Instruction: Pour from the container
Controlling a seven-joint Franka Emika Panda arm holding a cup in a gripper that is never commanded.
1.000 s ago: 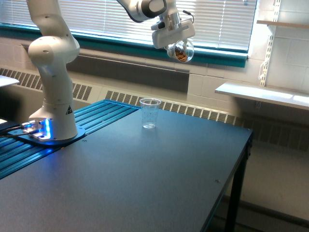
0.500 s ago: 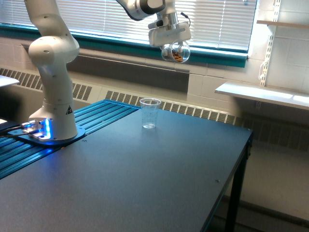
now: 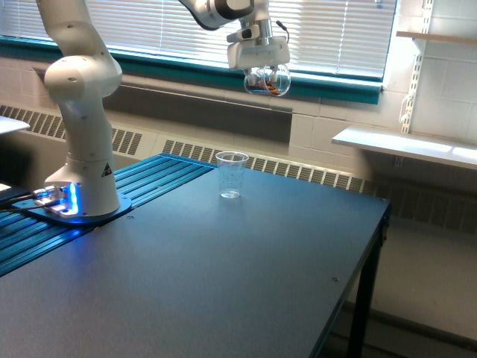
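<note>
The gripper [image 3: 264, 73] is hanging high over the far side of the table [image 3: 223, 283], clamped on the container [image 3: 267, 80], a small rounded clear vessel with brown pieces showing through its wall. Well below it and slightly toward the exterior view's left, a taller clear plastic cup [image 3: 231, 174] is standing upright on the dark tabletop, with open air between the two and nothing blocking the drop. Behind the gripper, window blinds [image 3: 328, 33] and a teal sill [image 3: 335, 86] are running across the wall; below them a radiator grille [image 3: 313, 174] is lining the far table edge. Far down toward the exterior view's left, the arm's white base [image 3: 82, 134] is glowing blue at its foot.

Compared with a second ago, the gripper is sitting farther toward the exterior view's left and a little higher, closer to being over the cup, and the container looks more tipped.

The cup's printed markings and a small black sticker on the base are too small to read.
</note>
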